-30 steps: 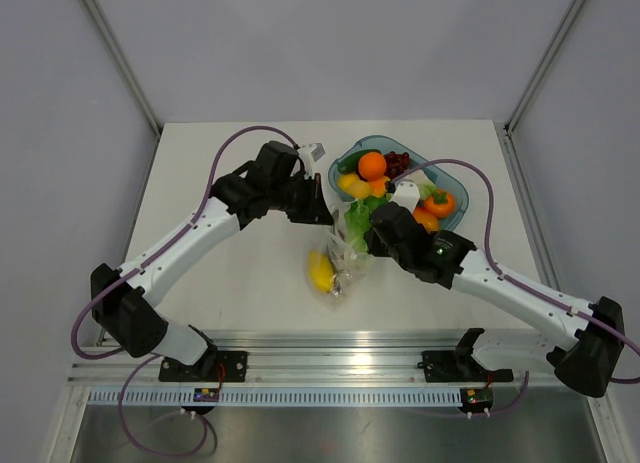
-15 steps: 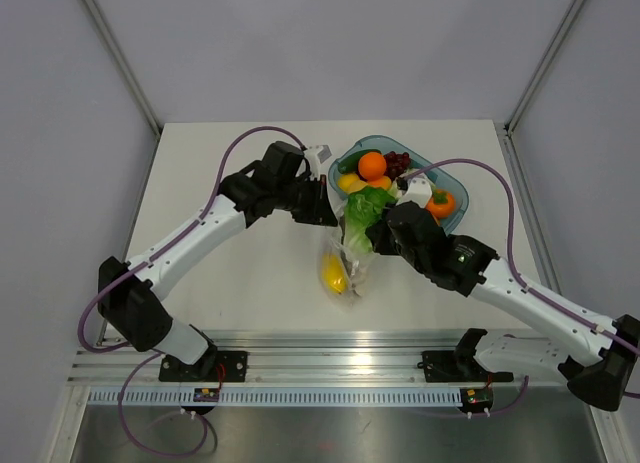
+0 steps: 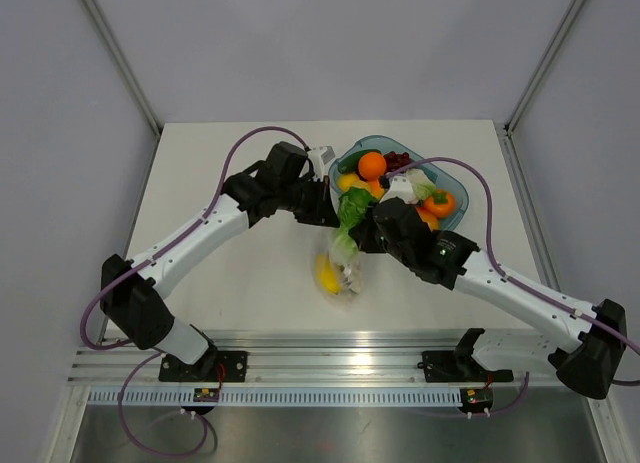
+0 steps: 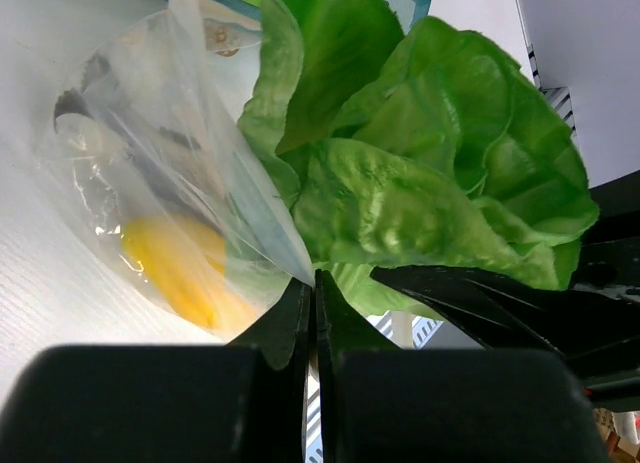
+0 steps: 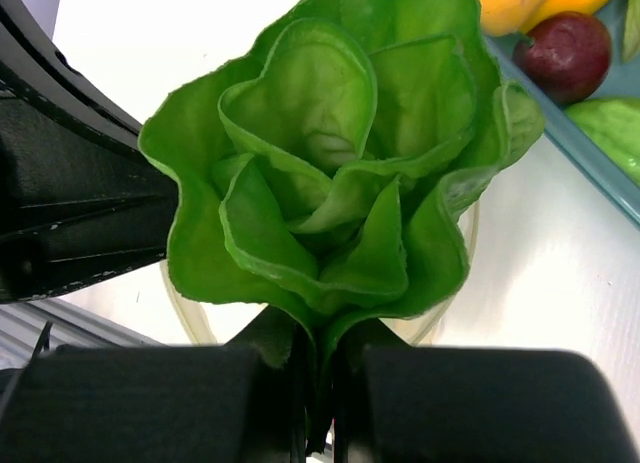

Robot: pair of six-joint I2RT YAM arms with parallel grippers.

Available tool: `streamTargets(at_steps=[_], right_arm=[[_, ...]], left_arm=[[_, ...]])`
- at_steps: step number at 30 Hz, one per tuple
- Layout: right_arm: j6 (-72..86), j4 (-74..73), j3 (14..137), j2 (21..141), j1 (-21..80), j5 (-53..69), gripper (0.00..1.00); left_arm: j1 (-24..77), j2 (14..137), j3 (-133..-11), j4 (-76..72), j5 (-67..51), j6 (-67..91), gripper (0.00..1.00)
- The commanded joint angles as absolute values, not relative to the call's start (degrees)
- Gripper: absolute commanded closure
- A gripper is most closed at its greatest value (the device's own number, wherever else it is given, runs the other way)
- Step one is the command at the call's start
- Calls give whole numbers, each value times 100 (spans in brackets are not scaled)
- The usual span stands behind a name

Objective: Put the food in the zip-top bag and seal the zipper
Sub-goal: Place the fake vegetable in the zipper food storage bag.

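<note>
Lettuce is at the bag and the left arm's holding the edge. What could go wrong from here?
1. The left gripper pinches only a thin fold of the bag; a push could tug the film free.
2. The lettuce in the right gripper looks broader than the bag's mouth, so leaves may snag and crumple it shut.
3. A jolt might spill the lemon already inside.

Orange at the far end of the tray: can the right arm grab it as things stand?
Probably not yet: the right gripper is shut on the lettuce, so its jaws are taken. The orange itself lies uncovered in the teal tray, close beyond; with the lettuce released, the way looks free.
</note>
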State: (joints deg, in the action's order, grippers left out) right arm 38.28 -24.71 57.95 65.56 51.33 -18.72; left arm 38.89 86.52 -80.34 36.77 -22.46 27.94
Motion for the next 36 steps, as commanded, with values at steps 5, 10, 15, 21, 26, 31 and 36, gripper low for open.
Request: streamTargets(at_steps=[5, 10, 15, 21, 26, 31, 36], right_arm=[[3841, -2443, 5766, 6680, 5212, -1722, 100], [3964, -3198, 5608, 6338, 5212, -2476, 100], [3903, -3366, 5765, 5845, 5212, -2655, 100], [3920, -2936, 5906, 5924, 5212, -2373, 100], [3920, -2733, 6038, 5906, 5212, -2470, 100], [3806, -2514, 6196, 6002, 5212, -2716, 100], [3841, -2294, 6196, 6266, 5212, -2401, 100]], left_arm=[[3946, 8657, -8542, 3691, -2233, 2610, 100], [3938, 8631, -8719, 3779, -2285, 2479, 100], [3938, 8701, -8955, 3902, -2338, 2356, 100], [3955, 8956, -9176, 4008, -2417, 2276, 100], [3955, 8956, -9044, 3999, -2417, 2180, 100], [3955, 8956, -9018, 4017, -2478, 2074, 100], [3955, 8991, -9035, 4017, -2540, 2013, 100]])
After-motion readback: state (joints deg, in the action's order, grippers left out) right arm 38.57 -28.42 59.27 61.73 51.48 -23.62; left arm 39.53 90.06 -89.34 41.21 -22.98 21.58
